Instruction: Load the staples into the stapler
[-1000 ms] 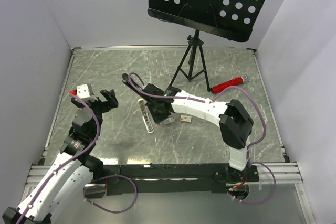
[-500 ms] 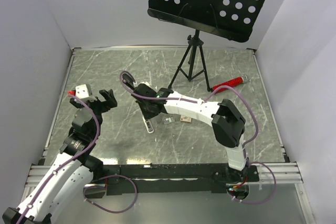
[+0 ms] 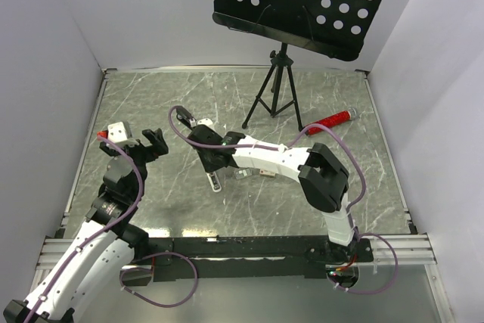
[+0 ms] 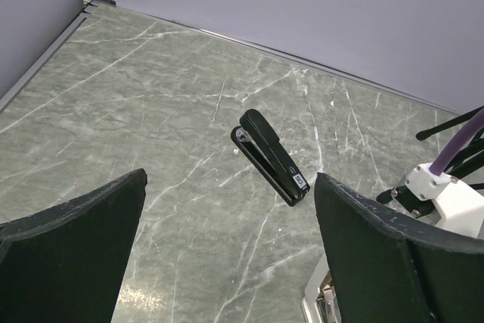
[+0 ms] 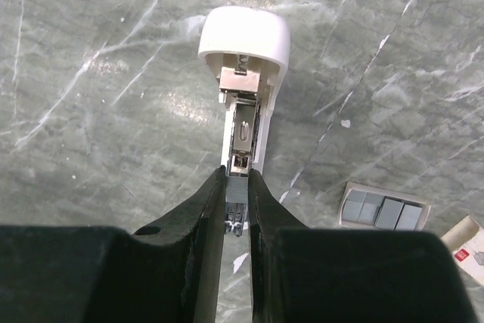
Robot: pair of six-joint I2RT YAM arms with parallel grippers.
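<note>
Grey staples (image 5: 382,209) just beside right gripper (image 5: 237,181)

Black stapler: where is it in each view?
Top external: black stapler left of centre, just beyond the right arm.
Left wrist: black stapler at centre, flat on the table.
Right wrist: not in it.
Shared landmark: right arm, to its right in both.

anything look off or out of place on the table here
Nothing spilled or damaged. The white plastic stapler lies hinged wide open, as loading needs. Out of place: a second, black stapler lying shut and unused, and a red cylinder farther back.
</note>
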